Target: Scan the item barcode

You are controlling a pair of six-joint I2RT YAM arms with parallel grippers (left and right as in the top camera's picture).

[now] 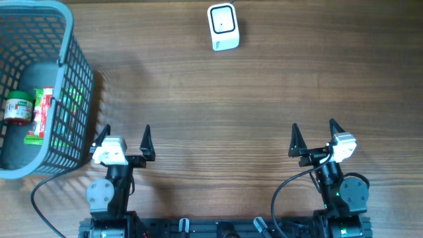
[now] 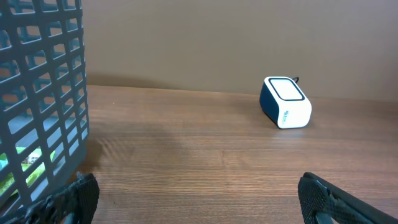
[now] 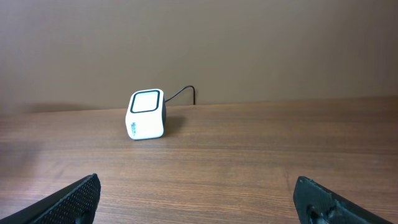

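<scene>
A white barcode scanner (image 1: 223,27) with a dark window stands at the far middle of the table; it also shows in the left wrist view (image 2: 285,102) and the right wrist view (image 3: 147,114). A grey mesh basket (image 1: 73,73) at the far left holds a green-lidded jar (image 1: 18,109) and a red and green packet (image 1: 41,114). My left gripper (image 1: 125,139) sits open near the front edge, just right of the basket, with nothing between its fingers. Open and empty too, my right gripper (image 1: 314,133) rests at the front right.
The basket wall (image 2: 43,93) fills the left side of the left wrist view, close to my left finger. A thin cable (image 3: 185,91) runs from the scanner toward the table's back edge. Bare wooden tabletop (image 1: 218,106) lies between the grippers and the scanner.
</scene>
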